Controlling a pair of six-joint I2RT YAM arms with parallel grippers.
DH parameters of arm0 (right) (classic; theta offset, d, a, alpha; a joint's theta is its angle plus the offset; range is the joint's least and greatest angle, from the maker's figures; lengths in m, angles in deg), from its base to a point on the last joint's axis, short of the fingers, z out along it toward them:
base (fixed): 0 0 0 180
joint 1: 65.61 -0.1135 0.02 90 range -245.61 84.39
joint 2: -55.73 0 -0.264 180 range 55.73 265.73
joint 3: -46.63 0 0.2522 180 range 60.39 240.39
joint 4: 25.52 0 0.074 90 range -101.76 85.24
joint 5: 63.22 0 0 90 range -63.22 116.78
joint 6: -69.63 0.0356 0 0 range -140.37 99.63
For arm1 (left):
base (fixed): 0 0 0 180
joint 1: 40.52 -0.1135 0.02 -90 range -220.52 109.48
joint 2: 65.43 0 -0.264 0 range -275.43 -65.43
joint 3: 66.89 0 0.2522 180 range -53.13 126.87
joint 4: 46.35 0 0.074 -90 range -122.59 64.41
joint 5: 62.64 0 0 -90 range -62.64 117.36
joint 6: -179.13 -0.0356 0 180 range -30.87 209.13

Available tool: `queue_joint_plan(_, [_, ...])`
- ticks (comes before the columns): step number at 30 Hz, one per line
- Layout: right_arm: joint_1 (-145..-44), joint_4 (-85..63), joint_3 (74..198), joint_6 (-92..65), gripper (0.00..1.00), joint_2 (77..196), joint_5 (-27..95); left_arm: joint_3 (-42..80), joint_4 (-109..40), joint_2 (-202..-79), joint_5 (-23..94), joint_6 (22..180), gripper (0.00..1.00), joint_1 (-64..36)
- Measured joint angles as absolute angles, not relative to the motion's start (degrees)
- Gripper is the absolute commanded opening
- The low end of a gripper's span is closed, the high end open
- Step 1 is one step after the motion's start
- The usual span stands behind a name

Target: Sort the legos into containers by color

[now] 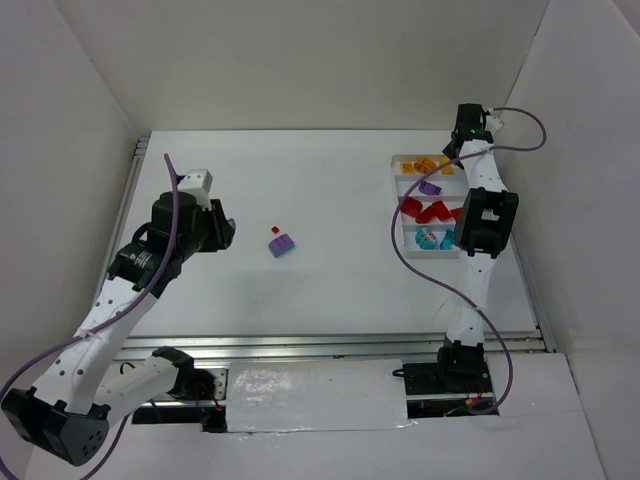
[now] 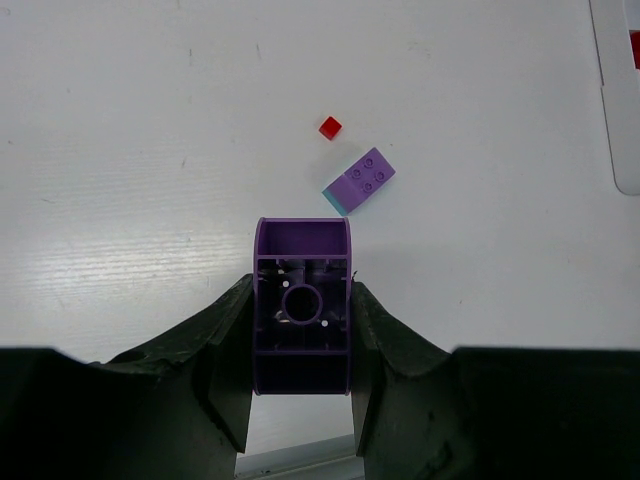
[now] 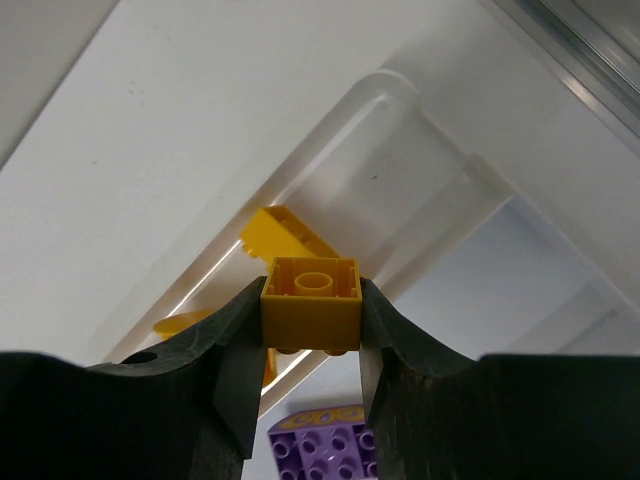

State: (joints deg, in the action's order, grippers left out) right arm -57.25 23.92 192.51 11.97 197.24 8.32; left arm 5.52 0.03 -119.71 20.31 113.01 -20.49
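Observation:
My left gripper (image 2: 302, 345) is shut on a purple brick (image 2: 302, 300), held above the table left of centre (image 1: 226, 232). Ahead of it lie a tiny red brick (image 2: 330, 127) (image 1: 275, 229) and a purple brick stacked on a teal one (image 2: 364, 178) (image 1: 282, 244). My right gripper (image 3: 311, 335) is shut on a yellow brick (image 3: 311, 298) over the far end of the white tray (image 1: 396, 190) (image 3: 400, 130). The tray holds yellow bricks (image 1: 425, 165) (image 3: 285, 232), a purple brick (image 1: 430, 187) (image 3: 320, 450), red bricks (image 1: 425, 210) and teal bricks (image 1: 432, 238), each colour in its own compartment.
White walls enclose the table on the left, back and right. A metal rail (image 1: 330, 345) runs along the near edge. The right arm (image 1: 485, 220) reaches over the tray's right side. The tray's corner shows at the right of the left wrist view (image 2: 625, 120).

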Motion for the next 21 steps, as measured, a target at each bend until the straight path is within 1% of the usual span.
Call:
queue_joint_plan(1, [-56.85,23.92,192.51,11.97,0.39,197.63,8.45,5.52,0.05,-119.78,20.18,113.01,0.05,-20.49])
queue_joint_plan(3, [-56.20,23.98,192.51,11.99,0.45,198.27,8.52,5.52,0.05,-119.89,20.11,113.01,0.06,-20.49])
queue_joint_plan(4, [-55.96,23.98,192.51,11.99,0.55,198.46,8.52,5.52,0.03,-119.97,20.11,113.01,0.06,-20.49])
queue_joint_plan(6, [-55.52,24.07,192.51,12.15,0.69,198.66,8.54,5.52,0.05,-120.13,20.11,113.01,0.07,-20.49])
queue_joint_plan(7, [-55.28,24.14,192.51,12.23,0.82,198.66,8.49,5.52,0.05,-120.17,20.11,112.99,0.08,-20.49])
queue_joint_plan(8, [-55.13,24.09,192.53,12.41,0.92,198.66,8.45,5.52,0.03,-120.24,20.11,112.99,0.08,-20.49])
queue_joint_plan(9, [-55.02,24.14,192.77,12.36,1.00,198.66,8.36,5.52,0.05,-120.30,20.11,112.99,0.09,-20.49])
queue_joint_plan(15, [-55.13,24.49,193.73,11.95,1.00,198.40,9.61,5.52,0.03,-120.43,20.15,112.99,0.08,-20.49])
queue_joint_plan(17, [-55.54,24.88,193.19,11.71,0.99,197.13,11.03,5.52,0.03,-120.45,20.39,112.97,0.03,-20.49])
queue_joint_plan(18, [-56.02,24.42,191.26,11.40,1.00,195.49,12.54,5.52,-0.01,-120.48,20.83,112.94,0.00,-20.49])
queue_joint_plan(21, [-59.22,23.70,179.66,9.70,1.00,184.83,18.72,5.52,-0.23,-120.65,23.83,112.29,0.00,-20.58])
